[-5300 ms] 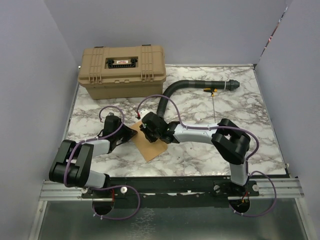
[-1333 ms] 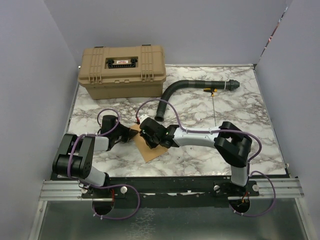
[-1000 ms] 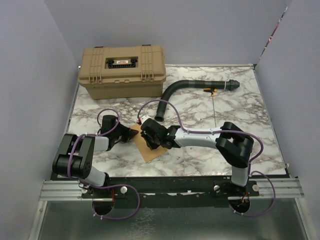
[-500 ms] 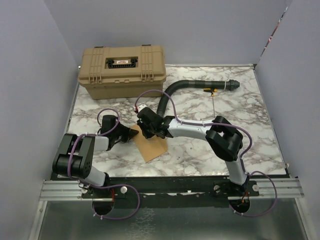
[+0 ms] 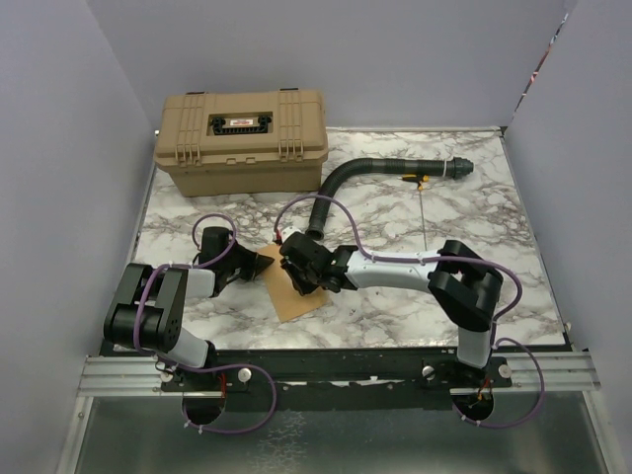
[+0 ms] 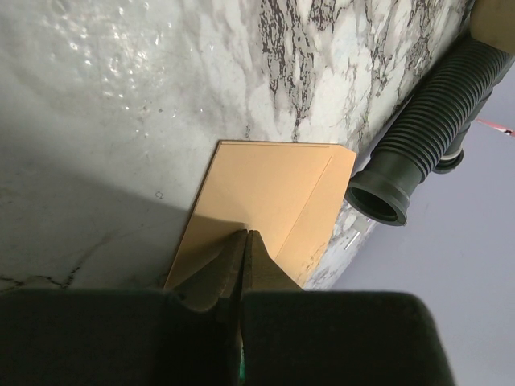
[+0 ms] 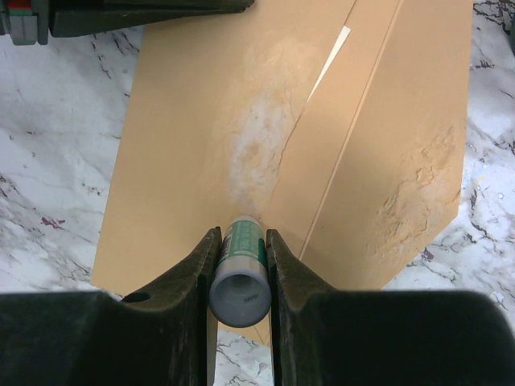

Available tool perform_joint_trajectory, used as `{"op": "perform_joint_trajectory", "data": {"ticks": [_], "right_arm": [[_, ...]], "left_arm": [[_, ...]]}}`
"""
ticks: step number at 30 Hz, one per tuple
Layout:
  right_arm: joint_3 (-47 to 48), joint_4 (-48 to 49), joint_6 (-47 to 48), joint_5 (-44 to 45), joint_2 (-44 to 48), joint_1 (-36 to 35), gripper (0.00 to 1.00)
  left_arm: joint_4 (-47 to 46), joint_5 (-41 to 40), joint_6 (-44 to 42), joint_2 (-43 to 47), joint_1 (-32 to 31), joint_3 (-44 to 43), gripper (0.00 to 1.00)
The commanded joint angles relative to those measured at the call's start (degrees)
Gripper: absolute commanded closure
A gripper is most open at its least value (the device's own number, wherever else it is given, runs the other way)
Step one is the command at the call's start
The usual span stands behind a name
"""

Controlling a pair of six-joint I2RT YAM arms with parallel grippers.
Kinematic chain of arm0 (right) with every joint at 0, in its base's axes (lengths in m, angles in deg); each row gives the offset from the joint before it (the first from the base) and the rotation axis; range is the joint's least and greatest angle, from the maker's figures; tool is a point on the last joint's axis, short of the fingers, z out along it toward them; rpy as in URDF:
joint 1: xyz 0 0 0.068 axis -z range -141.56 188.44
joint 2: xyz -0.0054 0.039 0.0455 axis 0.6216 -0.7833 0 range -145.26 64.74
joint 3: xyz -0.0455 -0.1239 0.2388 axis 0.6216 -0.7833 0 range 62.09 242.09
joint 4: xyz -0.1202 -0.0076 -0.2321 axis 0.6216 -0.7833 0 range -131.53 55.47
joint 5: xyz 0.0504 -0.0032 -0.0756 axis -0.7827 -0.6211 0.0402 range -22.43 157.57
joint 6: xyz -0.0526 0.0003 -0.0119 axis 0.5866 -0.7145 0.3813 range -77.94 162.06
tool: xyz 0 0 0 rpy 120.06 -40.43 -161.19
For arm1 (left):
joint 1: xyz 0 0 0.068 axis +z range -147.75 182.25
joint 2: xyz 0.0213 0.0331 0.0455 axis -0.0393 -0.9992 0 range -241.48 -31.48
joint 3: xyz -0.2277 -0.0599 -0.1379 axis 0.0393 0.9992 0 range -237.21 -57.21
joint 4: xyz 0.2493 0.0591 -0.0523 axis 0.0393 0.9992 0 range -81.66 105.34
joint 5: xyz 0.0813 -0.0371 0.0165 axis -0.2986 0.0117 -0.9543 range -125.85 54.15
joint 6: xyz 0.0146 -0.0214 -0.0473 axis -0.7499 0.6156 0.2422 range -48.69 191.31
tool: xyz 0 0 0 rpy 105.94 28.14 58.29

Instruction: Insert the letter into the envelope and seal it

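Envelope (image 5: 292, 296) lies flat on the marble table (image 5: 360, 307) near its front edge, between the two arms, with sealing under way but not finished. The left gripper (image 6: 247, 240), jaws closed together, bears down on one corner and pins the paper; whether any of it is caught between the fingers cannot be told. The right gripper (image 7: 241, 240) is clenched around a glue stick (image 7: 240, 289), whose tip touches the envelope beside a diagonal crease, just below a pale glue smear (image 7: 253, 153). Only a white sliver of the letter shows at the envelope's opening, so it is judged to be inside already, though the pictures cannot confirm that. Whether the flap is down is also hard to tell. What seems left is to finish the gluing, lift the stick away and press the flap shut. A tan toolbox (image 5: 242, 138) stands closed at the far left of the table, well apart. A black ribbed hose (image 5: 365, 170) curves in from the far right, its open mouth near the envelope's far corner, the one thing close enough to get in the way. A screwdriver (image 5: 419, 183) lies near the hose, away from the work.
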Motion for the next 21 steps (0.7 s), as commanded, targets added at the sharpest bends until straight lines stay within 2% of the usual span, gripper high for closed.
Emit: {"op": "perform_joint_trajectory", "data": {"ticks": [1,7,14,21], "right_arm": [[3.49,-4.24,1.01,0.68,-2.9,-0.26,0.99],[10.27,-5.22,1.21,3.03,-9.06,2.44,0.99],[14.66,-6.27,2.48,4.18,-12.15,4.07,0.99],[9.73,-6.81,4.2,2.36,-8.41,1.02,0.99]], "left_arm": [[12.43,-7.63,-2.5,-3.14,0.13,3.19,1.0],[12.47,-7.53,-2.5,-2.3,0.13,3.69,1.0],[12.66,-7.27,-3.0,-2.4,0.28,3.74,1.0],[12.47,-7.2,-3.19,-3.16,0.32,3.56,1.0]]}}
